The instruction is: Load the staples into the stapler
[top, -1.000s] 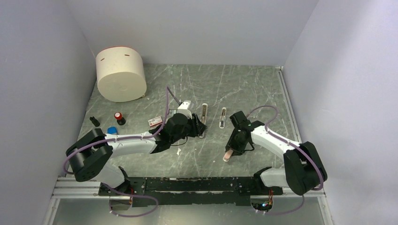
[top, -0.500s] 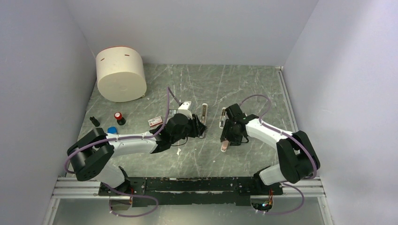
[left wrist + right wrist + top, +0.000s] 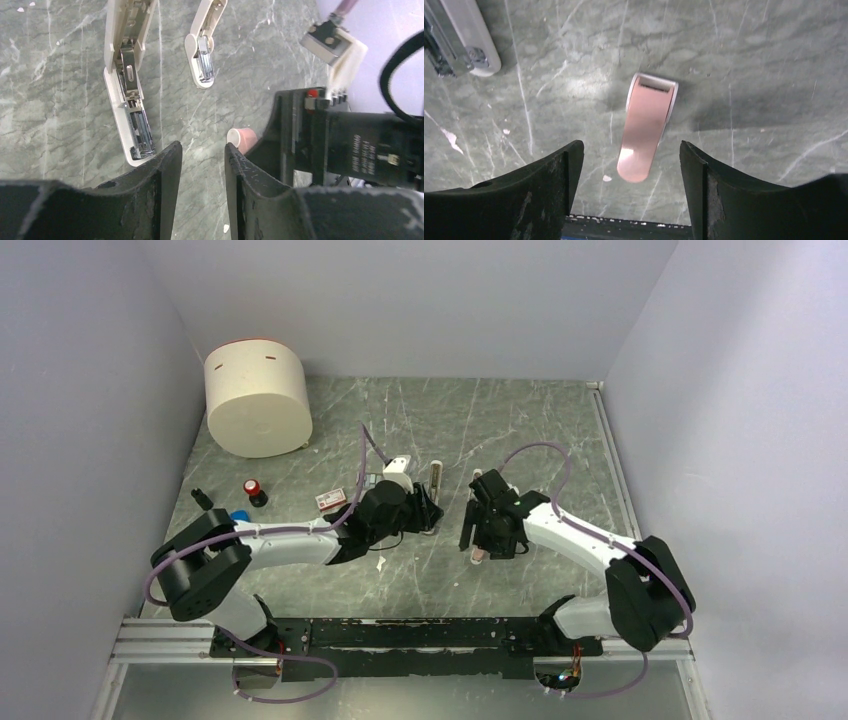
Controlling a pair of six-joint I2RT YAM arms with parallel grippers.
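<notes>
The stapler (image 3: 435, 480) (image 3: 127, 85), a long white bar, lies hinged open on the table with its metal channel showing. My left gripper (image 3: 425, 512) (image 3: 200, 155) is just near of the stapler's end, open with nothing between its fingers. My right gripper (image 3: 478, 537) (image 3: 630, 152) is open above the pink stubby piece (image 3: 646, 127) (image 3: 242, 136), which lies flat on the table between the fingers and apart from them. The staples' red-and-white box (image 3: 328, 502) sits behind the left arm. No loose staples show.
A short white piece with metal parts (image 3: 204, 50) (image 3: 475, 482) lies between the stapler and the right arm. At the back left stands a cream cylinder (image 3: 258, 400). A red-capped bottle (image 3: 255, 490), a black bit (image 3: 202, 499) and a blue cap (image 3: 238, 517) lie at the left.
My right arm carried the pink piece left and farther from the bases, then its jaws spread and left the piece on the table. The left arm has barely moved.
</notes>
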